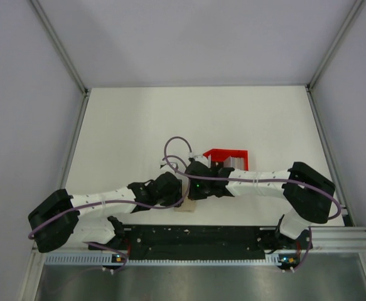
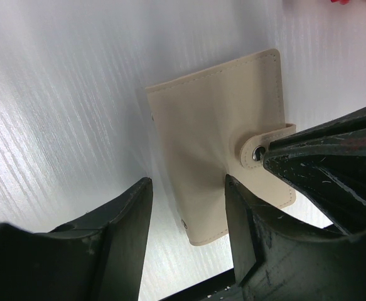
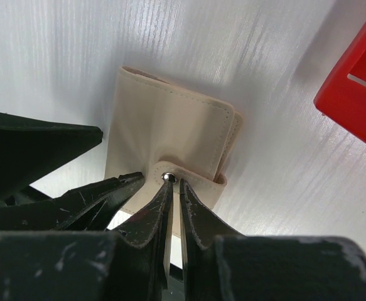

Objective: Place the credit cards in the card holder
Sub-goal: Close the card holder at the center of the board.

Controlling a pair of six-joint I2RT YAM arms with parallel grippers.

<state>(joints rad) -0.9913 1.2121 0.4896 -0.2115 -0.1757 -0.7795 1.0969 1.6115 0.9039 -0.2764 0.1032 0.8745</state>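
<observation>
The card holder is a beige wallet lying folded flat on the white table, its strap snapped over the front; from above only a corner peeks out below the two grippers. My left gripper is open, its fingers standing either side of the wallet's left edge, one beside it and one over its face. My right gripper is all but shut, its tips resting on the strap tab right at the metal snap. Whether the tab is pinched between them I cannot tell. The credit cards are in the red tray.
A red open-topped tray stands just behind the grippers, its corner to the right of the wallet. The black rail of the arm bases runs close in front of the wallet. Both arms meet over the table's near middle.
</observation>
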